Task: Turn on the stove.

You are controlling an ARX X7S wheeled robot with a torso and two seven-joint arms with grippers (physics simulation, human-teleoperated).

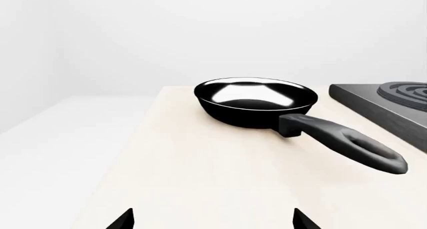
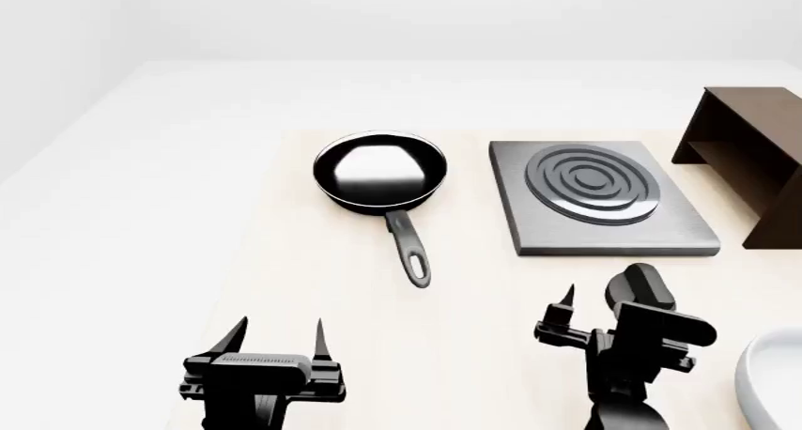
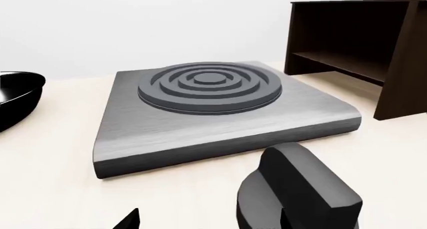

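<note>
While beside the stove (image 2: 602, 209): right claw (image 2: 589, 308) spread just short of the knob (image 2: 641, 287); left claw (image 2: 278, 341) spread.

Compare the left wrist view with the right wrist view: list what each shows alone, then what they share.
Only the left wrist view shows the frying pan's handle and shiny inside. Only the right wrist view shows the knob, close up in front of the stove, and the dark brown wooden box beyond it. Both show the stove with its ring burner, part of the frying pan, and the pale table.
</note>
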